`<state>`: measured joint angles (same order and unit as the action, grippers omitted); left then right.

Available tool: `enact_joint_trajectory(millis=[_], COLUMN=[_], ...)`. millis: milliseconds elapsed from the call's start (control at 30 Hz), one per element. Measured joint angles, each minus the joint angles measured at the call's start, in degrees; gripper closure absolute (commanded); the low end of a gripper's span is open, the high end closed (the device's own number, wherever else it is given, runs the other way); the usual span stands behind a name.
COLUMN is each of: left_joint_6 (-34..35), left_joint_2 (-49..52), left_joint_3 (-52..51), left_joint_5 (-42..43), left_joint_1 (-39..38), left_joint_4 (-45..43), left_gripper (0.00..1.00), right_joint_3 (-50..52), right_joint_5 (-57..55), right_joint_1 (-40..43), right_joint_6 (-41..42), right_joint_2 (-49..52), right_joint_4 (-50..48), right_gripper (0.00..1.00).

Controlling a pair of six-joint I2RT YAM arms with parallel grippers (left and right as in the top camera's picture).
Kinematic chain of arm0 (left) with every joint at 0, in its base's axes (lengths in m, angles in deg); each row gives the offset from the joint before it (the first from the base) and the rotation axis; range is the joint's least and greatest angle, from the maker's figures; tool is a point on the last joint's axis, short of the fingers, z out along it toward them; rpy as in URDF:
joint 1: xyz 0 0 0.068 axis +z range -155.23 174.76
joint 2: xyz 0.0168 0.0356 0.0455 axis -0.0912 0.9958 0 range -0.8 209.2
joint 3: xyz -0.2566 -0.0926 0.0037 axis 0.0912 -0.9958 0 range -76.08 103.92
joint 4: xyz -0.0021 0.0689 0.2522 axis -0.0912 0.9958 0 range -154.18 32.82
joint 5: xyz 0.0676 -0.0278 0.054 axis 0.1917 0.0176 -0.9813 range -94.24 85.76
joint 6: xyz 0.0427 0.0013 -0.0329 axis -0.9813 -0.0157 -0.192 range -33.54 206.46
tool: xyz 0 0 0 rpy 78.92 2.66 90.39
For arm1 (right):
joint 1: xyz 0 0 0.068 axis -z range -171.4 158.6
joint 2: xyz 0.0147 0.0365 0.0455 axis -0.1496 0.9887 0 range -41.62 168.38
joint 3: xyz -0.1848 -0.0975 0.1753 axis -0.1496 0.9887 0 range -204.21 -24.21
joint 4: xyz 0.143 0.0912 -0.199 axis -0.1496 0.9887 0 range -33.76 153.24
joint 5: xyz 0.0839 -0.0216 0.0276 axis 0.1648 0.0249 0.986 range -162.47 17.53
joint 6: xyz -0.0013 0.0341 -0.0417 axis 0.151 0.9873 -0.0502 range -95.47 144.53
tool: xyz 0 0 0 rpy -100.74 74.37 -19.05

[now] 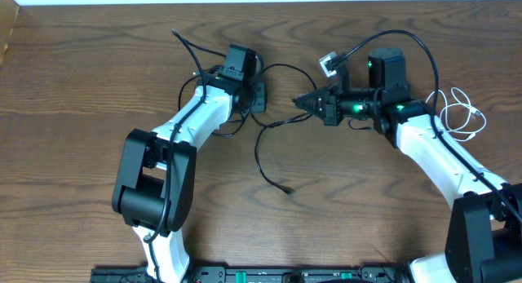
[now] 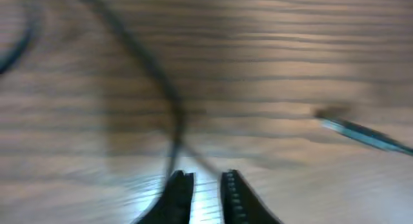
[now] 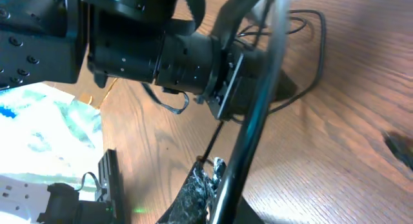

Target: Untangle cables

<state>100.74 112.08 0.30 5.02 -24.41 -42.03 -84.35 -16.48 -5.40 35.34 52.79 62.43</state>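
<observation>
Loops of black cable [image 1: 258, 152] trail from the pinching right gripper [image 1: 298, 101]; left gripper [image 2: 205, 180] blurred, grip unclear.

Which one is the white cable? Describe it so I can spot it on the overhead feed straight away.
Find the right arm, on the right side of the wooden table. Beside its forearm, toward the table's right edge, the white cable lies in loose loops. It is the only thin white cord; the black cable trails across the table's middle.
</observation>
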Motion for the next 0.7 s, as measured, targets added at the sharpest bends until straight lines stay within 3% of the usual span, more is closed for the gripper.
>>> enact_joint_trajectory(millis=[167,367,700], left_joint_6=[1.22,1.46,2.23], left_joint_2=[-0.17,-2.40,-9.25], left_joint_3=[0.00,0.00,0.00], left_joint_5=[-8.66,-11.41,-0.31], left_joint_1=[-0.07,-0.46,-2.29], left_joint_4=[3.04,5.81,6.67], left_gripper=[0.93,0.93,0.93], right_joint_3=[0.00,0.00,0.00], right_joint_5=[-0.92,-6.01,-15.26], right_joint_1=[1.42,1.95,0.15], right_joint_6=[-0.42,-0.85,-2.08], right_joint_2=[-0.02,-0.02,-0.02], right_joint_4=[2.16,4.94,5.95], right_gripper=[0.99,0.99,0.99])
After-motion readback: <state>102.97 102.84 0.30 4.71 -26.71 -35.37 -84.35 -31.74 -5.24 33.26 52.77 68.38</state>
